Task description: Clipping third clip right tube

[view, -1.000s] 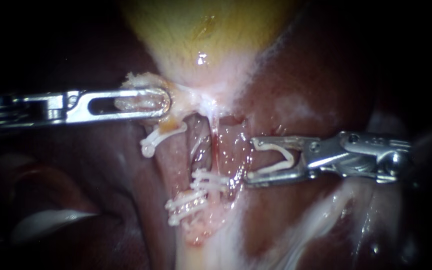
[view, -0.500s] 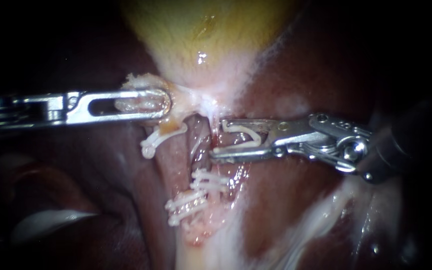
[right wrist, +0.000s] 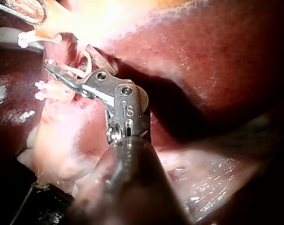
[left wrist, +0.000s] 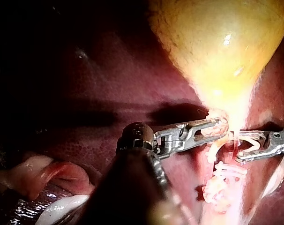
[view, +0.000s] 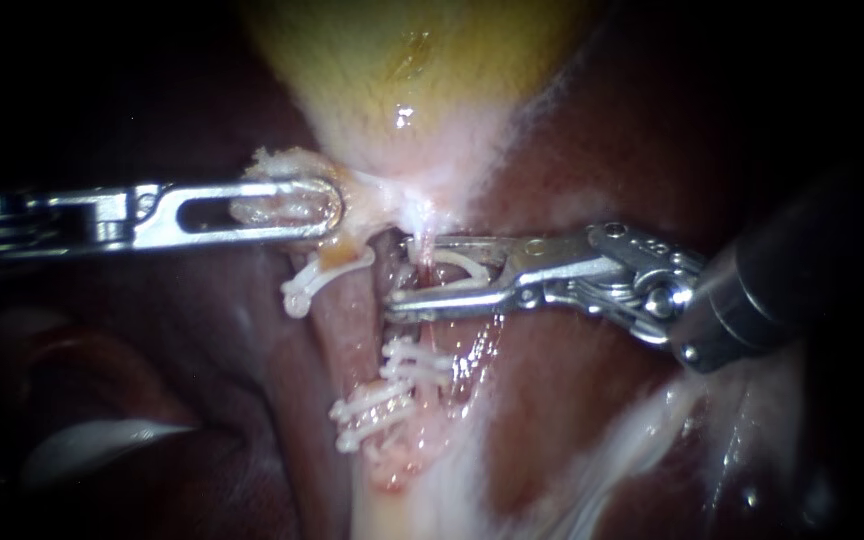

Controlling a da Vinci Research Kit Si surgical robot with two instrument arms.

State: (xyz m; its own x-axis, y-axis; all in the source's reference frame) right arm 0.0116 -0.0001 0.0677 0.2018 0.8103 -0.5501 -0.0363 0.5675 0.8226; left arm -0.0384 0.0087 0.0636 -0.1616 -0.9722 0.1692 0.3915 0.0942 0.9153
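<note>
In the endoscope view, the tool of my left instrument (view: 327, 205), at centre left, was clamped on tissue at the neck of the gallbladder (view: 402, 80) and had not shifted. My right instrument had travelled leftward across the liver (view: 572, 400) over the last second. Its tool (view: 407, 272) now stood with jaws apart, carrying an unclosed clip (view: 462, 268) and straddling the right tube (view: 434, 335) just above the lower clips (view: 417, 362). I judged the clip placed but not yet squeezed shut. In the left wrist view, my left tool (left wrist: 217, 129) gripped the pale neck under the gallbladder (left wrist: 217, 42), with the right tool (left wrist: 240, 147) just beyond it, its jaws spread around the clip. In the right wrist view, my right tool (right wrist: 69, 58) reached ahead over the tube, with the lower clips (right wrist: 48, 89) just beside its lower jaw; how far the tube sat inside the jaws I could not tell.
</note>
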